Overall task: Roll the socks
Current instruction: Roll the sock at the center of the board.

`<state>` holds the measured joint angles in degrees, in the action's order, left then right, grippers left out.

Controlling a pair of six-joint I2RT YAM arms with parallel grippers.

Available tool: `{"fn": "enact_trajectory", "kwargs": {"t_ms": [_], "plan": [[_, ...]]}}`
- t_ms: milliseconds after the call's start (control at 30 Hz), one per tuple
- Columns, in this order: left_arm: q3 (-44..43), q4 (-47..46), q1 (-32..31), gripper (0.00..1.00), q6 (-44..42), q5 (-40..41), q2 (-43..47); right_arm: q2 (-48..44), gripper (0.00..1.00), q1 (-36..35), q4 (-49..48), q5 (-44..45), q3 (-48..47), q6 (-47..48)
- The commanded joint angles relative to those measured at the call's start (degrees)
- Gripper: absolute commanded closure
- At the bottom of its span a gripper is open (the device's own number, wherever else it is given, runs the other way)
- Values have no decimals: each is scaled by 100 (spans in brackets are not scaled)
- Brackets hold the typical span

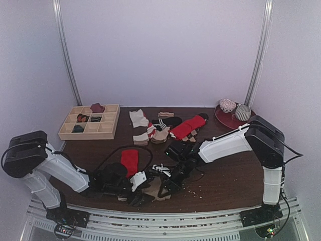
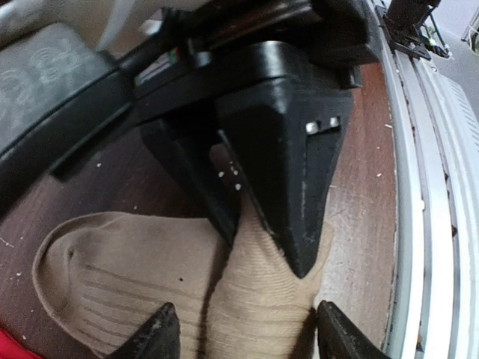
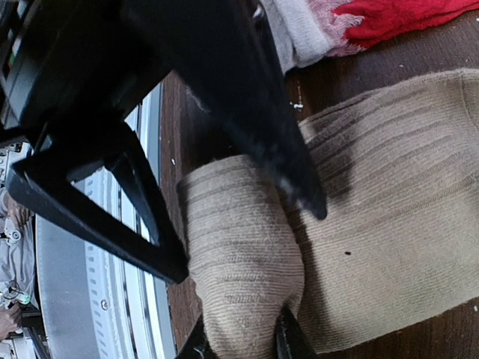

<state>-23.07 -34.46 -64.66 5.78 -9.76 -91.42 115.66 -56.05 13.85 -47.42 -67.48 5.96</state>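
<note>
- Black left fingers (image 2: 159, 336) stand apart, one on each side of the doubled-over end of the tan sock (image 2: 112, 277). I cannot tell whether they press it or only flank it. If they only flank it, nothing on this side holds the fold.
- Bright red sock (image 1: 129, 161) lies flat on the counter (image 2: 359, 187) just beyond, its cream end nearest the fold but outside it. Risk: I roll the tan one alone and the pair ends up apart.
- Tan sock itself: one end is turned over once, loosely, and the rest lies flat. The ribbed knit looks springy, so I judge a loose first turn likely to open or go lopsided.
- My right fingers (image 2: 299, 187) are clamped on the folded end, tips down between my left pair. It is crowded there. Either arm shifting could knock the other, and pulling out could snag the knit and drag the turn undone.
- Near edge: the metal rail (image 2: 426, 224) sits close beside the fold in the left wrist view. A hard push that way could slide the roll off the counter.
</note>
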Motion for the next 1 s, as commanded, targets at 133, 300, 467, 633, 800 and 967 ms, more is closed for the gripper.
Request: {"fn": "enact_trajectory", "kwargs": {"t_ms": [133, 300, 467, 633, 800, 967], "plan": [[-114, -411, -187, 39, 62, -550, -308, 546, 87, -29, 1046, 557, 285, -55], [-153, -272, -186, 52, 294, -382, -555, 511, 87, -18, 1032, 565, 297, -62], [-162, -273, -187, 54, 415, -300, -483, 518, 87, -12, 985, 589, 378, -91], [-253, -163, -187, 56, 306, -51, -236, 494, 87, -20, 927, 617, 427, -138], [-452, 27, -182, 78, 298, -160, -549, 463, 87, -18, 894, 628, 466, -161], [-346, -78, -184, 100, 497, -343, -774, 427, 81, -18, 755, 712, 504, -236]]}}
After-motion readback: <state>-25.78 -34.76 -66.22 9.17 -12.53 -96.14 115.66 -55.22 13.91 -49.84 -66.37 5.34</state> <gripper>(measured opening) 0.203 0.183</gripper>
